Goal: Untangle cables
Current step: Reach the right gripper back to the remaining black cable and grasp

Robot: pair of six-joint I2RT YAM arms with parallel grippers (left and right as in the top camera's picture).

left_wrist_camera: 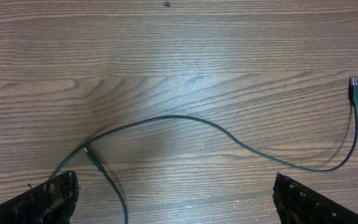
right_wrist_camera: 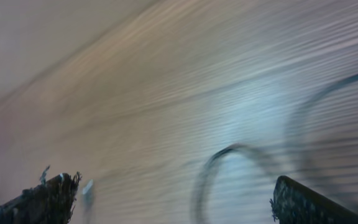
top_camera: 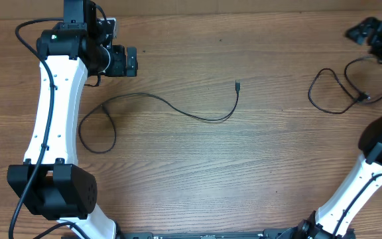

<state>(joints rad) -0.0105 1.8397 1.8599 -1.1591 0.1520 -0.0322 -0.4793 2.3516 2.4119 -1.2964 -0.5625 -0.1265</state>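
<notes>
One thin black cable (top_camera: 178, 109) lies spread across the wooden table, with a loop at its left end and a small plug (top_camera: 237, 86) at its right end. It also shows in the left wrist view (left_wrist_camera: 229, 140), plug (left_wrist_camera: 353, 90) at the right. A second thin cable (top_camera: 333, 89) lies in loose loops at the right. My left gripper (top_camera: 132, 62) is open and empty above the table, back left; its fingertips frame the left wrist view (left_wrist_camera: 176, 199). My right gripper (top_camera: 377, 36) is at the far right corner; the blurred right wrist view (right_wrist_camera: 176, 199) shows it open over a cable loop (right_wrist_camera: 229, 162).
The table top (top_camera: 191, 172) is bare wood. The white left arm (top_camera: 52, 99) reaches up the left side, its thick black cable beside it. The right arm (top_camera: 377, 159) rises along the right edge.
</notes>
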